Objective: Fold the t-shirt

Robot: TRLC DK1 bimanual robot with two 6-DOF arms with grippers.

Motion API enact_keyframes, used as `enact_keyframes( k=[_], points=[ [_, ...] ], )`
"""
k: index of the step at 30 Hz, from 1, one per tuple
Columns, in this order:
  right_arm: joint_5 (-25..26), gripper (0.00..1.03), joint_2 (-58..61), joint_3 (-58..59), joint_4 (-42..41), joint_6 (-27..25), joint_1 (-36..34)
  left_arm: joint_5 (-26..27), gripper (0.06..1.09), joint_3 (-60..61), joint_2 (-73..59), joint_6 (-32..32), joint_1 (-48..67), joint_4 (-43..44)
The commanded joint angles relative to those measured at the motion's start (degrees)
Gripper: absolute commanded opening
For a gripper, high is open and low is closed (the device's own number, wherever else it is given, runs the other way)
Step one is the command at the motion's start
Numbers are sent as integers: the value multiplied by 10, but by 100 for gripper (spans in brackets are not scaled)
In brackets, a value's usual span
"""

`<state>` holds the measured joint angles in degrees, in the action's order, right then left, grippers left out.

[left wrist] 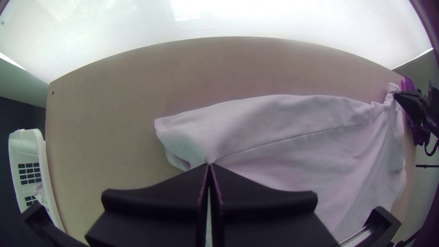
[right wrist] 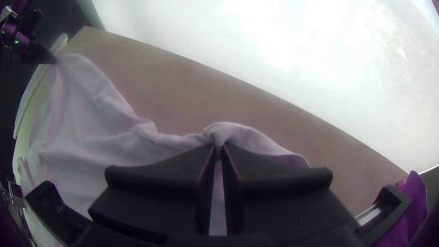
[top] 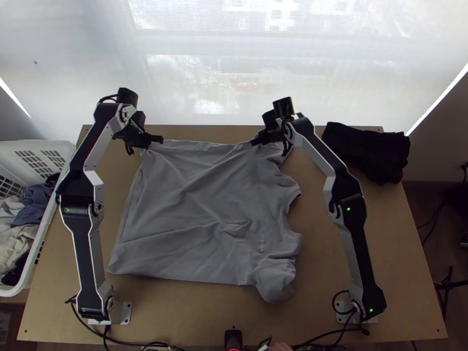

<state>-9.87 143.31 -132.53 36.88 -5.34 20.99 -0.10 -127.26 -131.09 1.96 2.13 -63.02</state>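
Scene is backlit: light is let in through the white screen (top: 193, 111) behind the table (top: 357, 251), blown out in patches. Tabletop is moderately lit, floor at right left dim. Folds in the grey t-shirt (top: 199, 199) are picked out by soft shading; detail is mostly lost in the black cloth (top: 365, 153). Left wrist view: far table edge bowed by fisheye. Right wrist view: screen washed nearly white by glare.

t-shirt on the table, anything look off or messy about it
Slightly: the t-shirt is creased across its body, and its near sleeve looks bunched rather than flat. No spill or tear stands out.
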Motion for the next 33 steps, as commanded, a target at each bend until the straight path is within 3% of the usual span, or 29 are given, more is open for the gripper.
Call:
enact_keyframes(
  k=[1, 20, 33],
  points=[
    [1, 3, -26, -1, -11, 11, 4, -3, 9, 1, 5, 0, 2, -1],
    [6, 3, -106, 8, -11, 32, 0, -10, 9, -2, 36, -1, -38, 76],
    [52, 3, -73, -2, -44, 29, -6, -5, 9, -11, 7, 7, -35, 135]
  ],
)
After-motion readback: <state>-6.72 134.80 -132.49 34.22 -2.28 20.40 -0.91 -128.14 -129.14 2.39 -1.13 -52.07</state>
